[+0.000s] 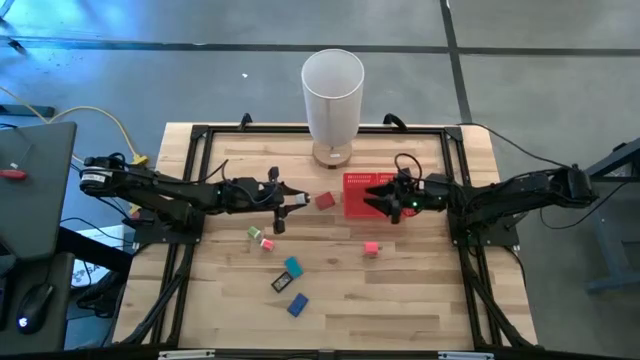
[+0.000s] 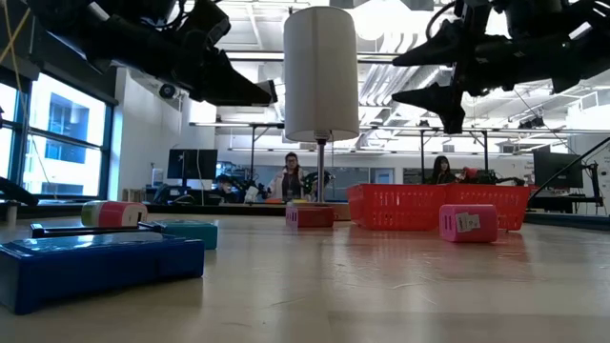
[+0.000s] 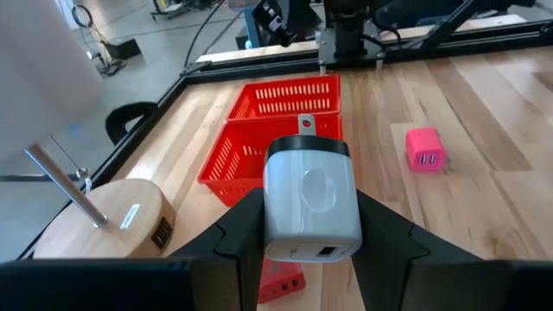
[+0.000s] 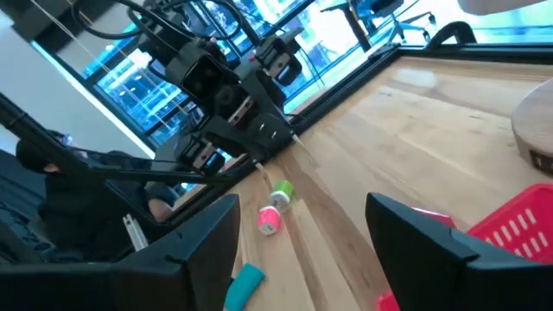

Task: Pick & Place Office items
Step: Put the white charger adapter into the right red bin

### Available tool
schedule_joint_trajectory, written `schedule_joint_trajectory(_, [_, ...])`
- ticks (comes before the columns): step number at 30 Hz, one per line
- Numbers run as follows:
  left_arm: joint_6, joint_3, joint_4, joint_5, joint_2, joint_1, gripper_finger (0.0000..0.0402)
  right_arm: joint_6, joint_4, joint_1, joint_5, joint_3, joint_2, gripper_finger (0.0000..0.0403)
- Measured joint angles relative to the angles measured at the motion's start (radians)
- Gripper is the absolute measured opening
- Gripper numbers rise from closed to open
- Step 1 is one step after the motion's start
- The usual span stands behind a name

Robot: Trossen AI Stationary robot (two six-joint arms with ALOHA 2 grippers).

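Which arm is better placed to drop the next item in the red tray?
Left. Its claw already holds a white charger and faces the red tray. The right claw hangs open and empty above the tray, so it would first need to fetch something.

From my remote station, the overhead camera shows a pale wooden surface (image 1: 400, 300) framed by black rails, standing on a grey concrete floor (image 1: 550, 60) crossed by dark seams. A yellow cable (image 1: 105, 118) trails along the floor beside a dark desk (image 1: 35, 190) carrying a computer mouse (image 1: 30, 305). At table height, I look into a bright open-plan office: tall windows (image 2: 57, 138) on one side, exposed ceiling ducts (image 2: 400, 81), strip lighting, a monitor (image 2: 193, 164), and two seated people (image 2: 291, 179) at desks far behind.
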Motion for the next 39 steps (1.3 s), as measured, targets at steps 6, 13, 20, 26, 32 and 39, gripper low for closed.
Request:
schedule_joint_trajectory(6, [0.008, 0.013, 0.022, 0.0, 0.014, -0.001, 0.0125, 0.008, 0.032, 0.0, 0.005, 0.0, 0.0, 0.024])
schedule_joint_trajectory(13, [0.049, 0.082, 0.028, 0.005, 0.103, -0.01, 0.0125, 0.008, 0.058, 0.0, -0.015, 0.0, 0.0, 0.024])
schedule_joint_trajectory(20, [0.071, 0.121, 0.026, 0.006, 0.143, -0.02, 0.0125, 0.008, 0.075, 0.0, -0.019, 0.0, 0.014, 0.024])
schedule_joint_trajectory(26, [0.065, 0.121, 0.023, 0.006, 0.143, -0.02, 0.0125, 0.001, 0.14, 0.0, -0.061, 0.037, 0.119, 0.024])
schedule_joint_trajectory(32, [0.063, 0.121, 0.022, 0.006, 0.143, -0.02, 0.0125, -0.052, 0.14, 0.0, -0.097, 0.135, 0.237, 0.024])
schedule_joint_trajectory(39, [0.068, 0.121, 0.016, 0.006, 0.143, -0.02, 0.0125, -0.095, 0.125, -0.02, -0.138, 0.24, 0.329, 0.024])
